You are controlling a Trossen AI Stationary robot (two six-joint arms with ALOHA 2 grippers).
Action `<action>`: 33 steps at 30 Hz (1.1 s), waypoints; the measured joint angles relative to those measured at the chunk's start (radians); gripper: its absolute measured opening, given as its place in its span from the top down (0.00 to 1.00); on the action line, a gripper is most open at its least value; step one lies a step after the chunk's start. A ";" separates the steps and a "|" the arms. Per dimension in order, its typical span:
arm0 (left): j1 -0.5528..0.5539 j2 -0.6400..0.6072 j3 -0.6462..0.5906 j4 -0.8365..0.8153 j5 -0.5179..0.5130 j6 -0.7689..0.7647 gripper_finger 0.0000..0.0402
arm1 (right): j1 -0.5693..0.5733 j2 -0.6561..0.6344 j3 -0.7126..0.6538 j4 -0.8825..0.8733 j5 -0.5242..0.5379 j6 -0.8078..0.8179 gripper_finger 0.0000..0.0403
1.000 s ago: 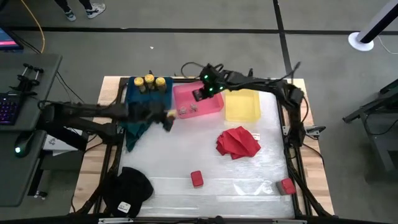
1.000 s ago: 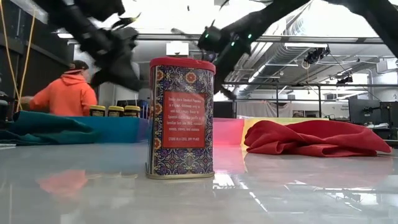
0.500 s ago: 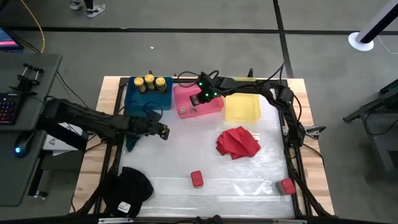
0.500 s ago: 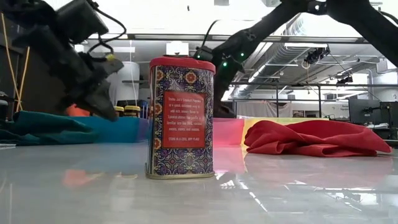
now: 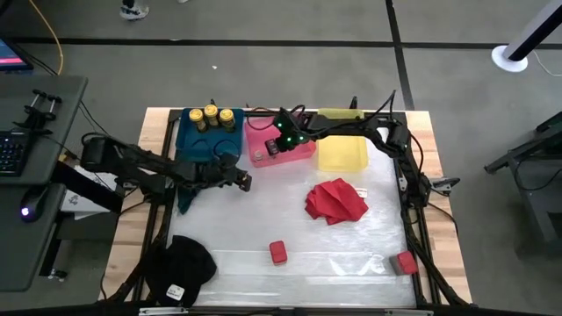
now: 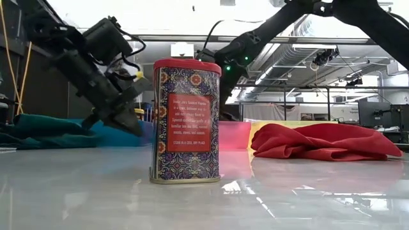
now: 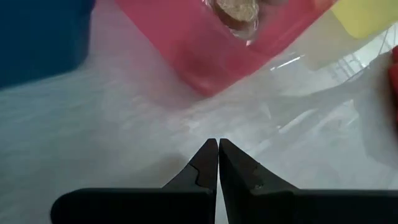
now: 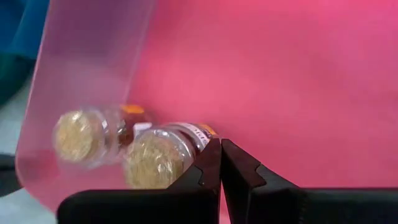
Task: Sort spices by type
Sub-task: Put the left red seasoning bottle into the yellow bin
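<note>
Three yellow-lidded jars point(image 5: 211, 117) stand in the blue bin point(image 5: 198, 140). Two small pale jars point(image 8: 78, 134) point(image 8: 155, 155) lie on their sides in the pink bin point(image 5: 255, 127). One red tin point(image 5: 277, 253) point(image 6: 186, 121) stands upright near the table's near edge. A second red tin point(image 5: 406, 262) sits at the near right corner. My right gripper point(image 8: 219, 144) point(image 5: 274, 147) is shut, low inside the pink bin beside the nearer pale jar. My left gripper point(image 7: 217, 142) point(image 5: 241, 182) is shut over bare table in front of the pink bin. My right gripper has its shut fingertips point(image 8: 208, 158) right beside the side of the nearer pale jar point(image 8: 186, 140), coming down into the pink bin. Whether they touch the jar, I cannot tell. The jar lies on the bin's floor.
A red cloth point(image 5: 336, 200) lies crumpled right of centre, in front of the yellow bin point(image 5: 341, 151). A teal cloth point(image 5: 189, 189) hangs from the blue bin's near side. A black cap point(image 5: 180, 268) lies at the near left corner. Open table runs between the tins.
My left gripper has come away from the blue bin, moving down toward the table. My right gripper has sunk lower into the pink bin, toward the left end where the pale jars lie.
</note>
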 joint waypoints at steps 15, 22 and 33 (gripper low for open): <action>0.077 0.059 0.000 0.099 -0.008 0.007 1.00 | 0.068 0.000 0.000 0.034 0.016 0.029 1.00; 0.096 0.053 0.001 0.102 0.034 0.027 1.00 | 0.052 -0.034 0.001 0.029 0.033 0.022 1.00; 0.069 -0.150 0.000 -0.013 0.175 0.159 1.00 | 0.015 -0.156 0.001 0.017 0.090 -0.075 1.00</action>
